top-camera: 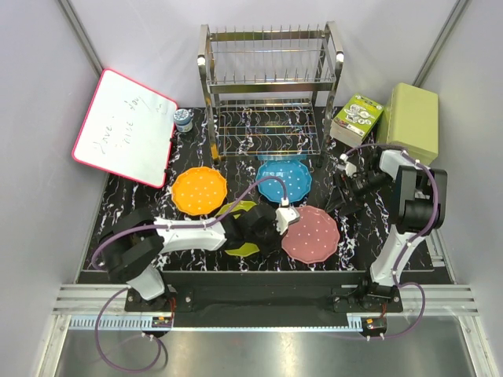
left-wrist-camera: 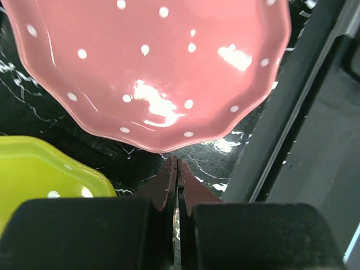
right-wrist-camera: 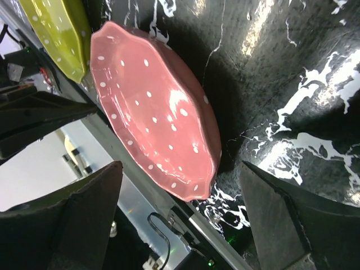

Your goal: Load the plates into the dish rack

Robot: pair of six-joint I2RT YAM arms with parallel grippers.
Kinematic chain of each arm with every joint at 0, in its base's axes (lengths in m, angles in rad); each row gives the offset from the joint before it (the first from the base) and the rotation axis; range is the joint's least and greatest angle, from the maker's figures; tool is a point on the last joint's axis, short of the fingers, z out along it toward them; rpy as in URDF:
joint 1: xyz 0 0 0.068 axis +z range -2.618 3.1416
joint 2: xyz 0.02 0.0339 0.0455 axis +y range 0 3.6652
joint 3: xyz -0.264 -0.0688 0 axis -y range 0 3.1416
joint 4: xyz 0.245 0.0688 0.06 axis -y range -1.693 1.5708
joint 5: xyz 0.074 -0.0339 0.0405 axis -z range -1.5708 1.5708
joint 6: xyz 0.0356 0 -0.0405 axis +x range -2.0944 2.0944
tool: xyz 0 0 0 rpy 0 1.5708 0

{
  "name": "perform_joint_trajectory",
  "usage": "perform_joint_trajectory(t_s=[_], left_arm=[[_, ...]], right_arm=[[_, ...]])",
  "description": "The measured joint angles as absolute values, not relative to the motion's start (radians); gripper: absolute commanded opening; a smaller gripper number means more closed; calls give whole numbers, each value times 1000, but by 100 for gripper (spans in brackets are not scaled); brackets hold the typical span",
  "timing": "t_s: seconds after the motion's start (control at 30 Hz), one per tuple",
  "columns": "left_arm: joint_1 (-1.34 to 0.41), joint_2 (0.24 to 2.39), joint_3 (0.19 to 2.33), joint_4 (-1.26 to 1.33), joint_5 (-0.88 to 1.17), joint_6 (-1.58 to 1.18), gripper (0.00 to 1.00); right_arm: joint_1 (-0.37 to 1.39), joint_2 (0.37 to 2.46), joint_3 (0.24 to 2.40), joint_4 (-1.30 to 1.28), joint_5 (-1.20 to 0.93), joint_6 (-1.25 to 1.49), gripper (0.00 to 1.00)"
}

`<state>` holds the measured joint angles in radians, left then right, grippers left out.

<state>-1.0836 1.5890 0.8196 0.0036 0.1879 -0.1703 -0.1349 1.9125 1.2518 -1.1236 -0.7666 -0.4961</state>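
**Station State: Four Plates on the Table, Rack at the Rear**

**Grippers.** The left gripper [left-wrist-camera: 178,166] has its two reddish-brown fingers [left-wrist-camera: 167,187] pressed tight together with nothing between them. The tips sit low over the table [left-wrist-camera: 22,107], just short of the scalloped rim of the pink plate [left-wrist-camera: 152,67]. The yellow-green plate [left-wrist-camera: 39,169] lies just beside them, partly under the left arm [top-camera: 189,234]. The right gripper [right-wrist-camera: 180,169] has its dark fingers [right-wrist-camera: 84,214] spread wide and empty, facing the pink plate from the right and clear of it.

**Plates and rack.** The orange plate [top-camera: 199,191] and blue plate [top-camera: 284,179] lie flat in front of the dish rack [top-camera: 271,86], with the other two nearer the arms. All four are glossy, round and dotted white. The rack is shiny wire on chrome posts, in two tiers.

**Surface and room.** The table top is glossy black with white marble veining. Pale grey walls [top-camera: 47,94] enclose three sides.

**Writing.** A red-framed whiteboard [top-camera: 126,126] at the left rear carries handwriting too faint to read. A small jar [top-camera: 183,118] stands beside it. At the right rear, a printed box [top-camera: 357,119] leans by a pale green box [top-camera: 413,122]; its print is too small to read.
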Motion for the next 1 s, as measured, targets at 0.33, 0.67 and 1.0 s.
perform_joint_trajectory(t_s=[0.33,0.67,1.0], left_arm=[[-1083,1695,837,4,195,-190,0],[-1081,1818,986,-8,210,-192,0],[-1060,1870,1085,-122,255,-195,0]], right_arm=[[-135,2019,1278,-1183,-761,-546,88],[-146,2070,1293,-1235,-752,-650,84],[-169,2148,1361,-1342,-777,-832,80]])
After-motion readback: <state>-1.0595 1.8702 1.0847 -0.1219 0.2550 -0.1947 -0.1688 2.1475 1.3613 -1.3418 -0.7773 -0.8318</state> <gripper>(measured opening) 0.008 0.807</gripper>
